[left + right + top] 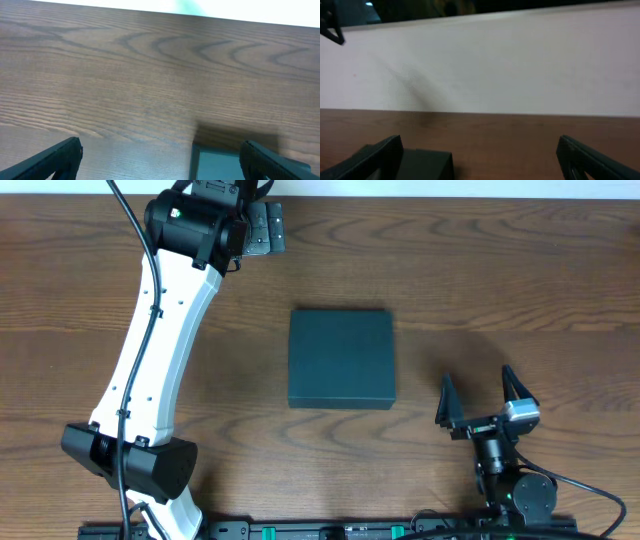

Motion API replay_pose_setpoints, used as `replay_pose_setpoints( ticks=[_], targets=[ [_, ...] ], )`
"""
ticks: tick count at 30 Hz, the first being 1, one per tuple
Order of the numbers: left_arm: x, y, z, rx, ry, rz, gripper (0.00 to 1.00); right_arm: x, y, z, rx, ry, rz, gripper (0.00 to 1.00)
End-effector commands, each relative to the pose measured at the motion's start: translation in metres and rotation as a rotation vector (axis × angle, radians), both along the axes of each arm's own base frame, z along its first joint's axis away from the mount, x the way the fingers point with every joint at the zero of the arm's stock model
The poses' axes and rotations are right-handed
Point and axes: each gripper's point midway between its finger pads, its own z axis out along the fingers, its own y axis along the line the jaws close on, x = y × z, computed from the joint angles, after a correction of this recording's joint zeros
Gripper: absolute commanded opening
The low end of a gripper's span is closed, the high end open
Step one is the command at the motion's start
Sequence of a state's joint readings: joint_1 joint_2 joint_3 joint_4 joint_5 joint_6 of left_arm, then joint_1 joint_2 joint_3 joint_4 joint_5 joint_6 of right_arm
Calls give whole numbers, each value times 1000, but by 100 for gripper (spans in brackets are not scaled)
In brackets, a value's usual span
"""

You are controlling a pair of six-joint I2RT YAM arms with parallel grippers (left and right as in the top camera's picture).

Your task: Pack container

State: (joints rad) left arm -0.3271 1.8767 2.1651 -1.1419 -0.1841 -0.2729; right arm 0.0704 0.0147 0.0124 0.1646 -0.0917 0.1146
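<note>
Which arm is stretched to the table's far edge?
The white left arm: left end effector at the far edge, right end effector beside its base.

White left arm (150,350), black joints (150,465), seemingly cabled

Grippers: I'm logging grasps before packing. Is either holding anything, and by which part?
Nothing is held: left gripper and right gripper both stand open and empty; the container lies untouched.

Reaches to desk's (520,270) far edge with left arm (150,350), left gripper (161,145) spread wide; folds right arm (528,494) by near edge, right gripper (477,380) likewise spread.
</note>
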Motion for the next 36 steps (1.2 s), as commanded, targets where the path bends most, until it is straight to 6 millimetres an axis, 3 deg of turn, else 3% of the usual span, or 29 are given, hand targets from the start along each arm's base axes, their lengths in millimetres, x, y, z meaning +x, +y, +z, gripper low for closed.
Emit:
replay_pose_setpoints(
  ticks=[1,5,20,25,30,36],
  targets=[
    [1,3,-4,16,9,5,99,1,-13,0,50,-4,-69,99],
    [1,3,-4,16,9,5,99,2,-22,0,47,-5,-119,99],
    [1,3,-4,16,9,6,99,3,-18,-6,-11,17,-106,99],
    [1,3,-4,16,9,5,99,4,-18,-25,-21,92,-106,99],
    [1,3,-4,16,9,5,99,4,-18,-60,-38,236,-105,99],
    [1,3,-4,16,9,6,99,5,-18,-61,-38,240,-105,99]
  ],
)
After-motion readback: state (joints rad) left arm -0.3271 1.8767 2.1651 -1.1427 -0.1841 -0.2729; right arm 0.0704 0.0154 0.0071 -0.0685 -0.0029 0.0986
